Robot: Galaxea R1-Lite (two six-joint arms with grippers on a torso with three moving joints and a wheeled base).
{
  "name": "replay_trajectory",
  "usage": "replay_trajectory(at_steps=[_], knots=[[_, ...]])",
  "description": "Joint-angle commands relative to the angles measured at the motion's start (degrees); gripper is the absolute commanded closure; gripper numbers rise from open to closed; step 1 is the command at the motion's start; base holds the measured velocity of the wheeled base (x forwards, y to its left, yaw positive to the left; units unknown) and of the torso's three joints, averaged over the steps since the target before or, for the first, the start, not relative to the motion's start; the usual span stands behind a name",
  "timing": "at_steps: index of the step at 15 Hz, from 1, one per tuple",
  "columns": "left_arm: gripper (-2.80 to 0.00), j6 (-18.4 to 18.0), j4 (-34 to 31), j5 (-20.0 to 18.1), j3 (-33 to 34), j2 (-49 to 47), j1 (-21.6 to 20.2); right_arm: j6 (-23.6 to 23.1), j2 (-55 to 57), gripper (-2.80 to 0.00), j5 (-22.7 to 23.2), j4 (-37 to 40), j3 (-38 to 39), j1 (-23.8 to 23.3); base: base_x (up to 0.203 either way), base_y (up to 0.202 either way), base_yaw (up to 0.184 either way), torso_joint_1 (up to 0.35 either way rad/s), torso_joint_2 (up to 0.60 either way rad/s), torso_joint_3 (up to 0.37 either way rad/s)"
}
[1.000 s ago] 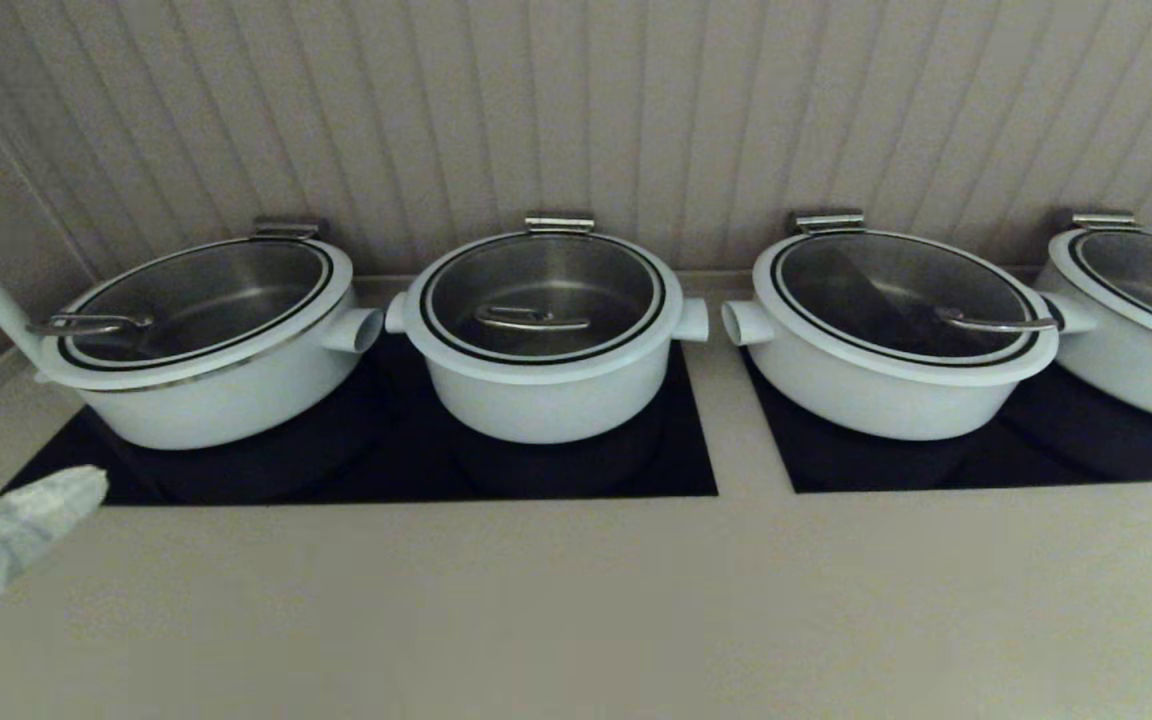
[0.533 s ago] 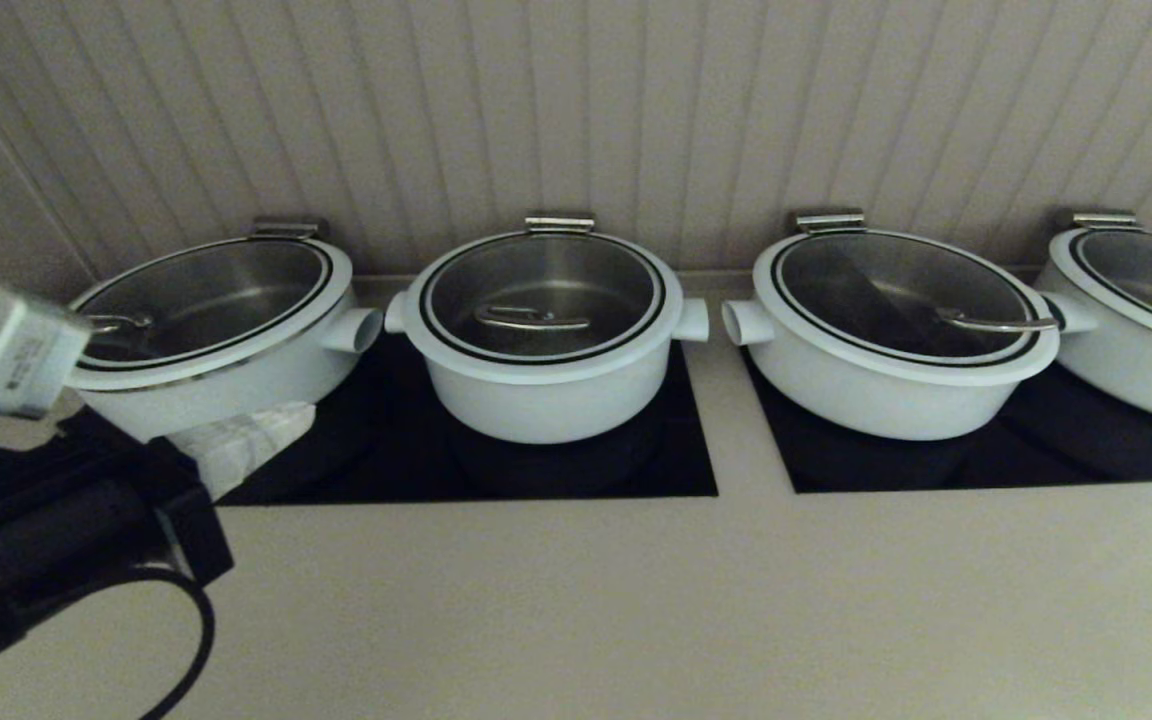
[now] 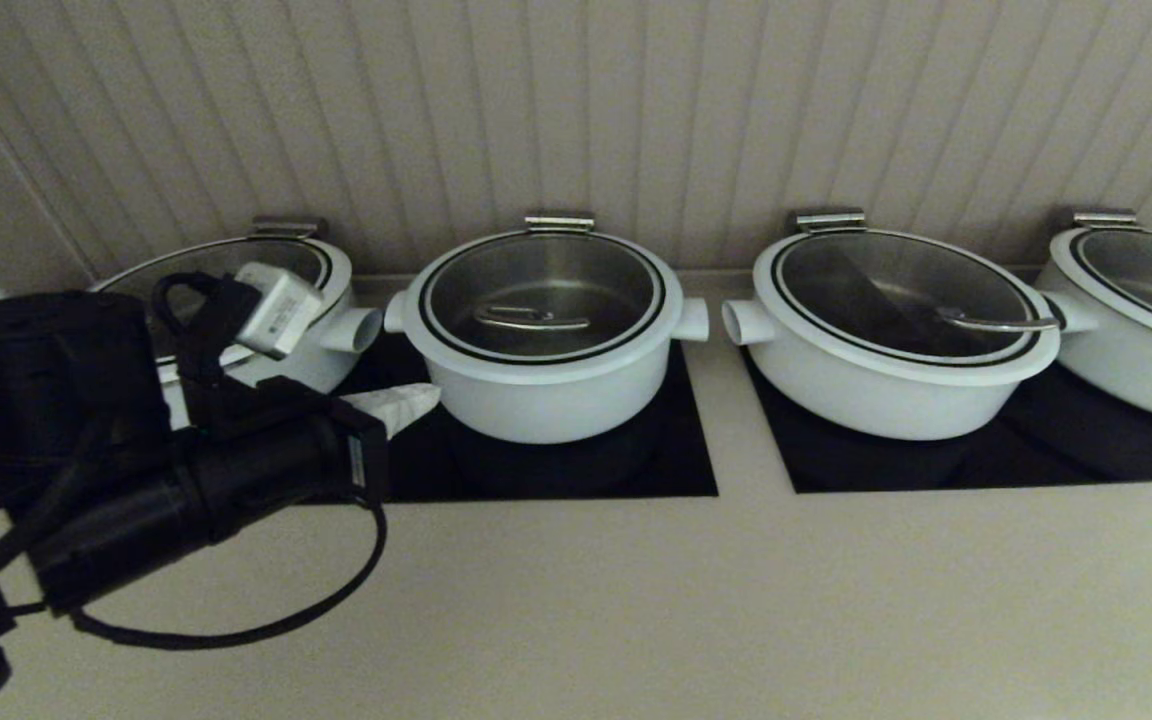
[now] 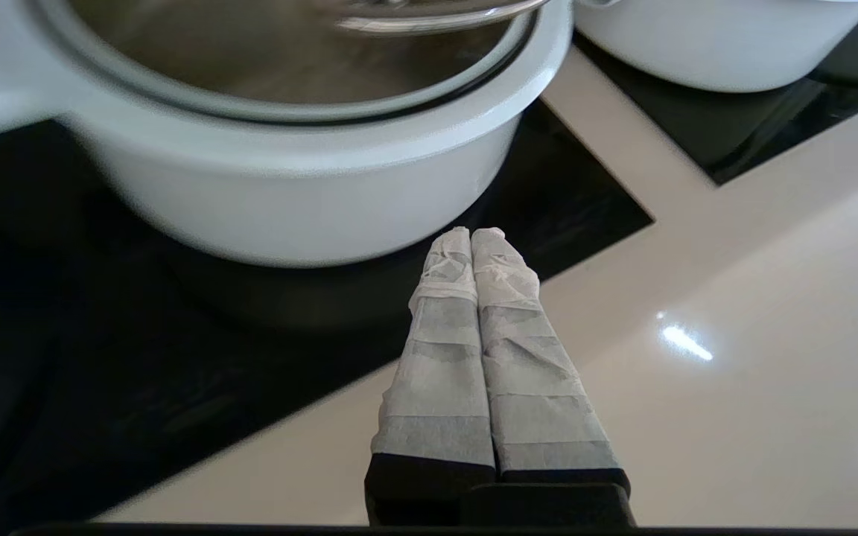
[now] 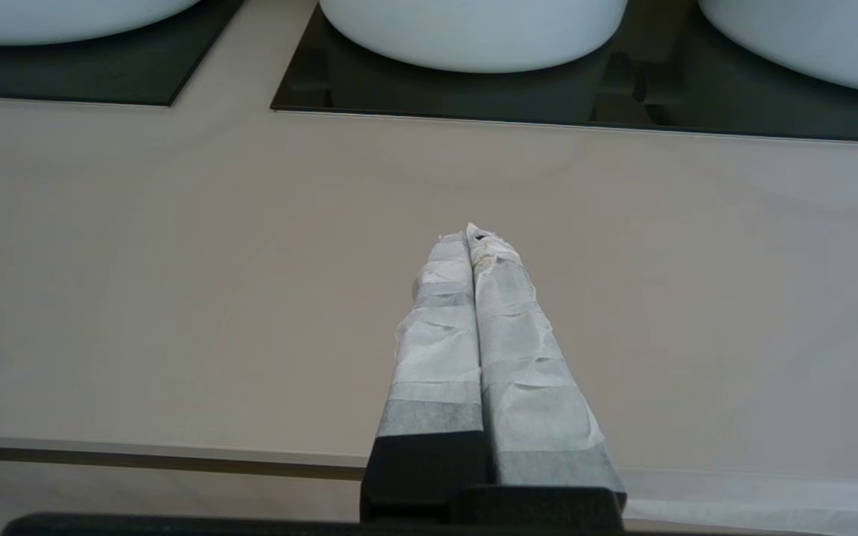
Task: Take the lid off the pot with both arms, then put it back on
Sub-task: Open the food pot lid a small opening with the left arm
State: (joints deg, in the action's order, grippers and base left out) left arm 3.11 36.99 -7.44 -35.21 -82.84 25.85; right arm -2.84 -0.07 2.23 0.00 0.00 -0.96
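Since a second ago our left gripper has swung in beside the pot, taped fingers pressed together, the right gripper likewise closed over bare counter, so we judge the approach underway: next, open both around the seated lid.

Four white pots stand along the ribbed wall on two black cooktop panels. The pot, second from left, carries the lid seated. The left gripper, tape-wrapped, points at its lower left side; black left arm crosses the leftmost pot.
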Motion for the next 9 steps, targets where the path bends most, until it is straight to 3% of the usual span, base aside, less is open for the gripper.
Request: replay_trajectory(at_steps=[1,9], knots=[[0.0,0.1,0.9,0.0,-2.8,-6.3,1.7,-0.1,0.1,0.0,0.1,0.0,0.0,0.0,0.0,0.0,0.0,0.0,0.0,0.0],[0.0,0.1,1.2,0.0,-7.2,-12.5,3.3,-0.1,0.1,0.0,0.1,0.0,0.0,0.0,0.0,0.0,0.0,0.0,0.0,0.0]])
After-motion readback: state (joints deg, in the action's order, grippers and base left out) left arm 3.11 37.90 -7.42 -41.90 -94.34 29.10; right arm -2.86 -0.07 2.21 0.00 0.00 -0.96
